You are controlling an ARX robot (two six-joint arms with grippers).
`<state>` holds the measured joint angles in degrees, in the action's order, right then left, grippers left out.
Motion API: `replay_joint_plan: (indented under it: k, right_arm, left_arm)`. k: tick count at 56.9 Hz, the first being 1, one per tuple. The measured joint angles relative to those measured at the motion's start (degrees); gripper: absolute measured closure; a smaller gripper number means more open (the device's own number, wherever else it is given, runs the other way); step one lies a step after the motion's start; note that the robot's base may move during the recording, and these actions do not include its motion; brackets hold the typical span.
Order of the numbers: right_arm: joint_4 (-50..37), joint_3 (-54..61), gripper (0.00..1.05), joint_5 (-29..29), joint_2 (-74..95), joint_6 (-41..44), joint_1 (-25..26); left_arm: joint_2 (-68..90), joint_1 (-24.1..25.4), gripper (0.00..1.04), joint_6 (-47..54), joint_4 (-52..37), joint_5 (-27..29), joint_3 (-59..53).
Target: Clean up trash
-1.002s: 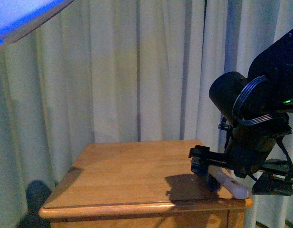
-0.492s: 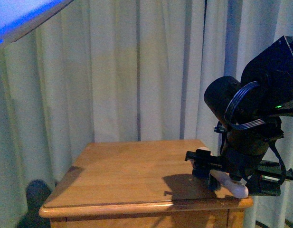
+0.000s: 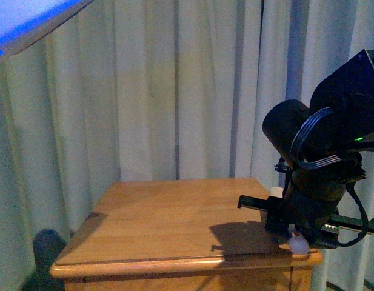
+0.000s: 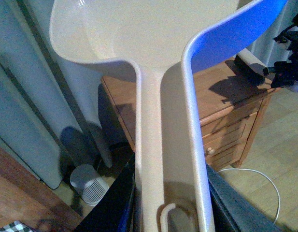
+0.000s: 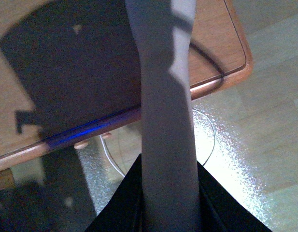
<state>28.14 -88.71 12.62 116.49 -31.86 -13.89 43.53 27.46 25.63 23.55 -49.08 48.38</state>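
Note:
My left gripper is shut on the handle of the pinkish-beige dustpan and holds it in the air, left of and above the wooden table. The pan's blue-lit edge shows at the top left of the front view. My right gripper is shut on the brush. The brush's pale handle runs out over the table's front right corner, and its white end hangs at the table's front edge. No crumpled white trash shows in any view.
Pale curtains hang behind the table. The table has drawers below its top. A white cable lies on the wood floor beside it. A small grey ribbed appliance stands on the floor near the curtain.
My right arm has turned and dropped a little at the table's right corner. The brush's white end has swung down toward the front edge. The dustpan has stayed in place.

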Motion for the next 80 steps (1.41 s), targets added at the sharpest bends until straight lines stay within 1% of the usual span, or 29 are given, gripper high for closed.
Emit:
replay_joint_plan:
  k: [9, 20, 32, 40, 53, 62, 66, 71, 80]
  right_arm:
    - [-0.5, 0.4, 0.83, 0.5, -0.8, 0.7, 0.3]
    - [-2.4, 0.7, 0.83, 3.1, -4.6, 4.4, 0.8]
    - [-7.6, 1.6, 0.83, 7.6, -15.2, 13.2, 1.0]
    - [-12.5, 5.8, 0.83, 11.7, -24.0, 19.2, -0.9]
    - [-22.0, 17.4, 0.83, 23.8, -38.0, 28.1, -7.9]
    - [-29.2, 26.3, 0.83, 35.6, -47.7, 34.8, -14.2]
    - [-29.1, 28.3, 0.83, 38.7, -50.2, 35.1, -16.0]
    - [-30.9, 31.7, 0.83, 43.7, -53.7, 36.9, -19.2]
    - [-31.2, 36.9, 0.83, 51.6, -58.6, 37.4, -24.9]
  left_arm:
    - [0.0, 0.0, 0.77, 0.0, 0.0, 0.0, 0.0]
    - [0.0, 0.0, 0.77, 0.0, 0.0, 0.0, 0.0]
    - [0.0, 0.0, 0.77, 0.0, 0.0, 0.0, 0.0]
    - [0.0, 0.0, 0.77, 0.0, 0.0, 0.0, 0.0]
    - [0.0, 0.0, 0.77, 0.0, 0.0, 0.0, 0.0]
    - [0.0, 0.0, 0.77, 0.0, 0.0, 0.0, 0.0]
    - [0.0, 0.0, 0.77, 0.0, 0.0, 0.0, 0.0]
    - [0.0, 0.0, 0.77, 0.0, 0.0, 0.0, 0.0]
    - [0.0, 0.0, 0.77, 0.0, 0.0, 0.0, 0.0]
